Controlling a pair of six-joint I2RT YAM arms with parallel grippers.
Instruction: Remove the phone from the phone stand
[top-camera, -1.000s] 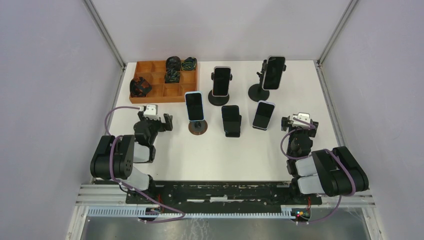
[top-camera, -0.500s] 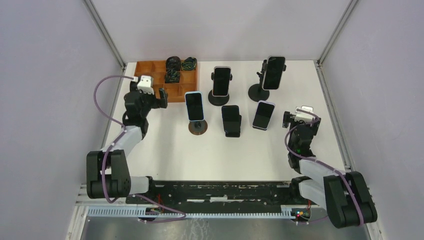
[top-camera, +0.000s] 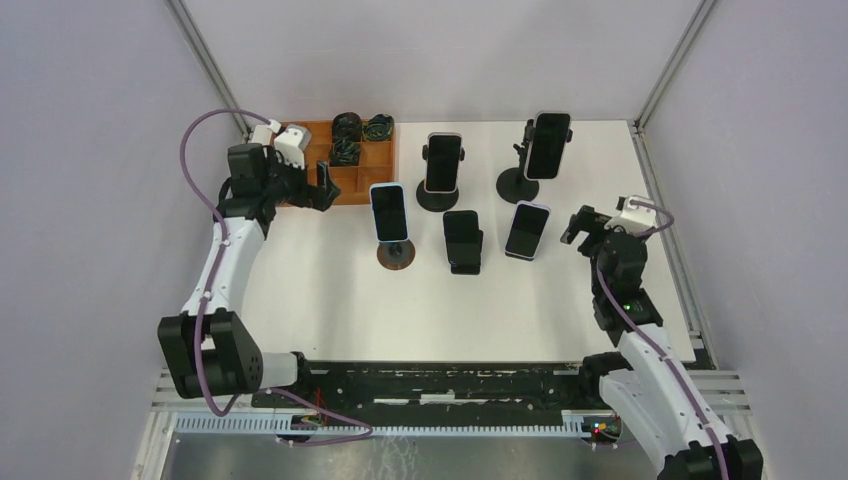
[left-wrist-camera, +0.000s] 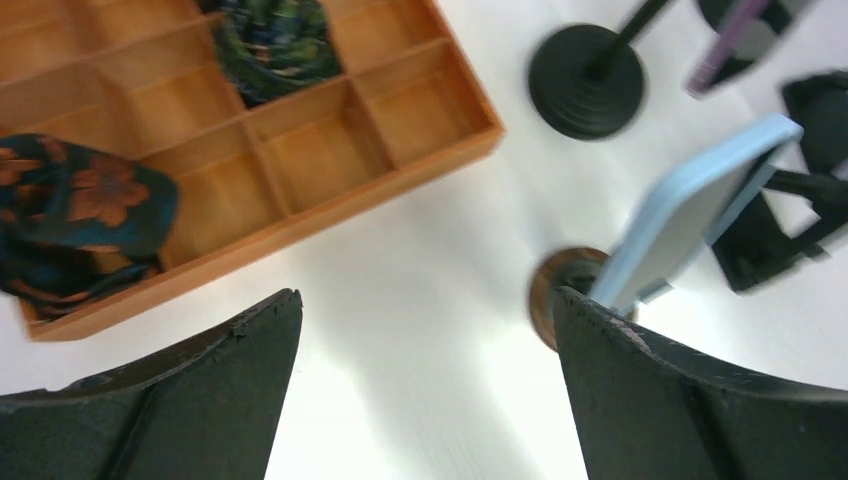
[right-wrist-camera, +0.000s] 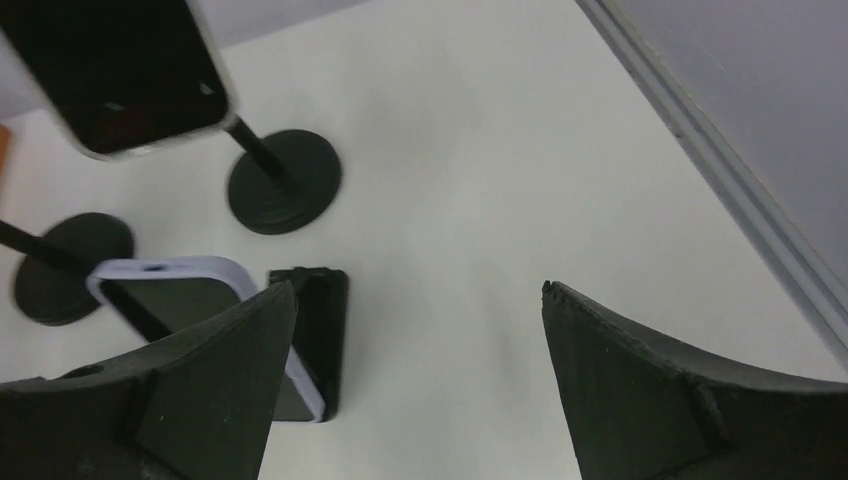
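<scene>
Called for a pinch across a phone's long edges and a lift along the lean of its cradle; a sideways pull would likely have tipped the light stand. Could not tell which phone was meant, so judged the two nearest the arms as candidates.

Hovered the left gripper (top-camera: 322, 186) at the table's (top-camera: 330, 300) 10 o'clock corner, arm extended long, over the front left part of the wooden tray (top-camera: 372, 182). Kept fingers spread wide, pinching nothing. Found the blue phone (top-camera: 389, 211) at about 4 o'clock from it, near but apart, leaning on a round-based stand (top-camera: 397, 256).

Left the black phone (top-camera: 462, 230) mid-table, with neither arm close.

Hovered the right gripper (top-camera: 580, 224) at the table's 3 o'clock side, forearm angled up from the base. Fingers spread there too, empty. Found the lavender phone (top-camera: 527, 230) at 9 o'clock from it, propped on a low black stand (right-wrist-camera: 322, 330), near, untouched.
</scene>
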